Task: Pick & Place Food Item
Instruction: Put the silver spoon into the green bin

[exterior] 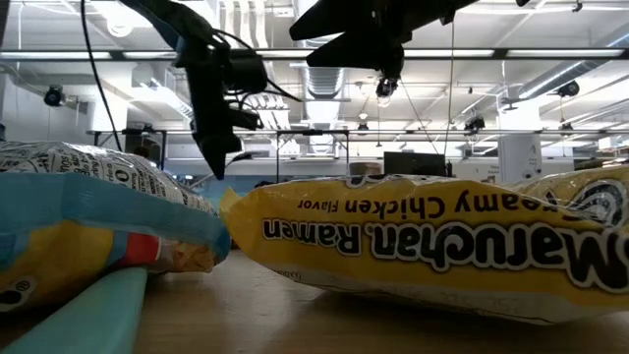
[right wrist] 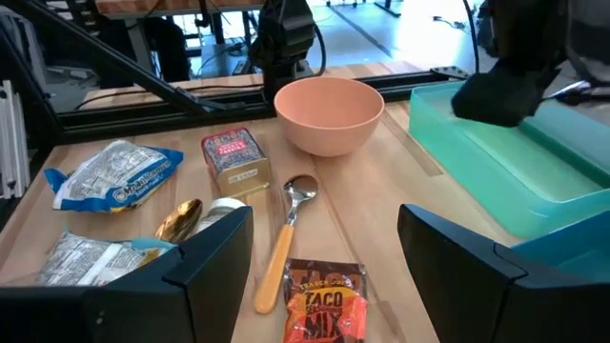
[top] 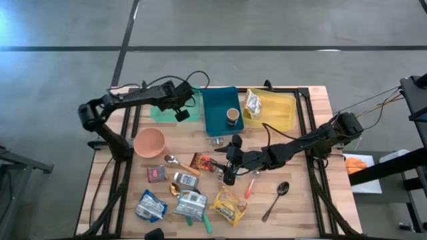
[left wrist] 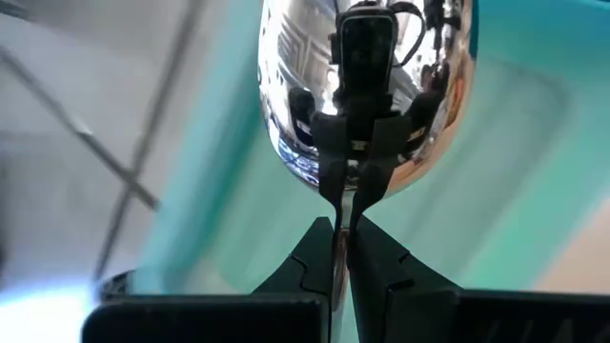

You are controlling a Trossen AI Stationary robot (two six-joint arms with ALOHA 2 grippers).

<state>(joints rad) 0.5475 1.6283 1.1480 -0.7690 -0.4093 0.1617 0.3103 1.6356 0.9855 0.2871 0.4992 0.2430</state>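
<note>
The left gripper [top: 181,115] hangs over the green tray [top: 162,112] at the bench's far left, jaws pinching the handle of a silver spoon [left wrist: 367,90], whose long axis runs out from the jaws, bowl away. The right gripper [top: 227,165], jaws spread, hovers mid-bench above the taco mix packet [right wrist: 326,303], beside the orange-handled spoon [right wrist: 283,242].

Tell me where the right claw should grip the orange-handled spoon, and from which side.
Grip the orange-handled spoon midway along its handle, coming down from above with the right claw spanning its narrow width. It lies flat on the table, and the handle is straight and slim, unlike the rounded metal bowl. Stay clear of the taco mix packet near the handle's end.
</note>
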